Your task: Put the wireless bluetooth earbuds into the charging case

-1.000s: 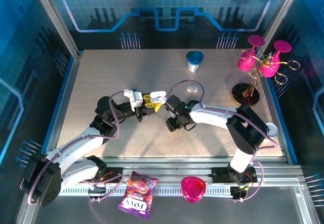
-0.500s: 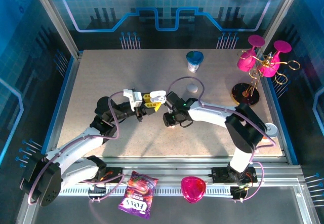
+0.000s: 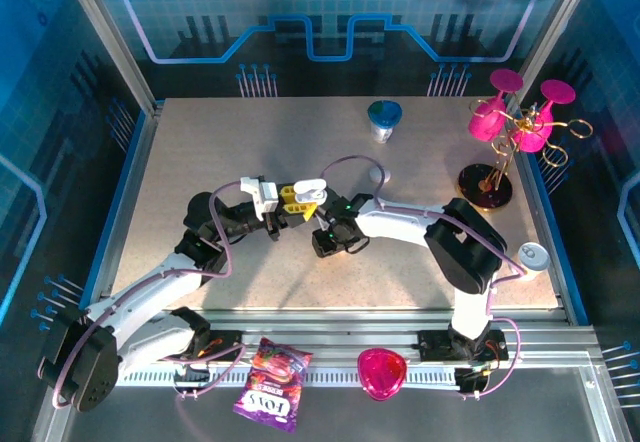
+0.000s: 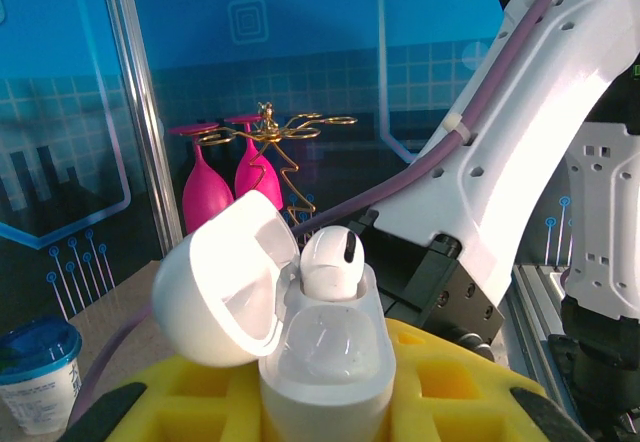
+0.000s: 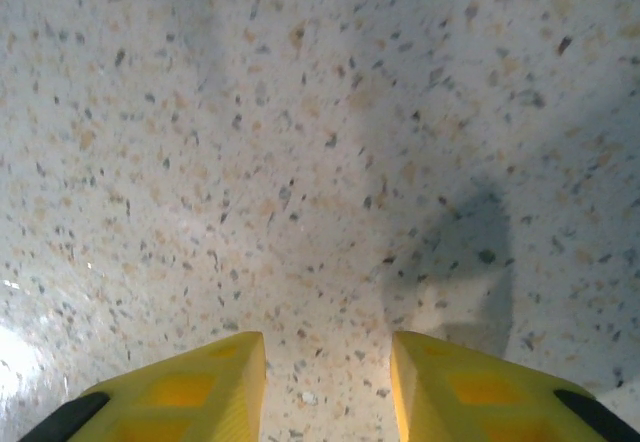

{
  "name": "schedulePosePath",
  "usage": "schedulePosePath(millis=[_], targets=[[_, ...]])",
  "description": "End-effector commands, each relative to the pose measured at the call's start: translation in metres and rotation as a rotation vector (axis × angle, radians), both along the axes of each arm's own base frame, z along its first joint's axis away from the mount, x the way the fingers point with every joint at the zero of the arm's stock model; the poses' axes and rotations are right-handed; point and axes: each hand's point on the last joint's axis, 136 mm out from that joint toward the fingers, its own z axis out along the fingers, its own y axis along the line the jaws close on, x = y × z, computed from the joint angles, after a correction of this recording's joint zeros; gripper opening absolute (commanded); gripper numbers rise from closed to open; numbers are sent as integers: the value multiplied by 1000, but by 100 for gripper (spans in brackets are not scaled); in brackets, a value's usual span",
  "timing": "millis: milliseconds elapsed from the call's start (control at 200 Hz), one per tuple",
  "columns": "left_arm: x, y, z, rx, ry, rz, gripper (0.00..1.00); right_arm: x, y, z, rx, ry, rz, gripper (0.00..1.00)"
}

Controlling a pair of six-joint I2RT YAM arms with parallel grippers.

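**Desk:** Where does the charging case (image 4: 325,362) sit?

**Photographer:** It is clamped upright in the left gripper (image 4: 325,402), with a yellow pad pressed to each side of its base. Its lid (image 4: 225,282) is flipped open to the left.

**Desk:** And the earbud (image 4: 328,262)?

**Photographer:** One white earbud stands in the case's far socket, with its rounded head above the rim. The socket beside it looks empty.

**Desk:** What about the right gripper (image 5: 327,382)?

**Photographer:** In the overhead view it points down at the table (image 5: 300,112) just beside the case, on the side nearer the arm bases. Its yellow fingers (image 5: 190,387) are spread apart, with bare speckled tabletop between them.

**Desk:** Anything else around the case?

**Photographer:** The right arm (image 4: 520,152) rises close behind it to the right. Pink wine glasses (image 4: 225,177) hang on a gold rack well behind it. A blue-lidded cup (image 4: 38,367) stands off to its left.
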Motion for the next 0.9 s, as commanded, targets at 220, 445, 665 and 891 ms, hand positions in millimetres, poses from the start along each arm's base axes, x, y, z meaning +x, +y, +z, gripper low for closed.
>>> schedulePosePath(millis=[220, 445, 665, 891], targets=[[-3, -2, 15, -26, -34, -26, 16, -32, -14, 7, -115, 33, 77, 39], [-3, -2, 17, -28, -35, -28, 16, -37, -40, 14, -178, 4, 18, 41], [-2, -3, 18, -31, -38, -33, 16, -17, -28, 31, -59, -82, -59, 44], [-4, -2, 17, -26, -30, -36, 16, 0, -10, 20, -27, -69, -64, 41]])
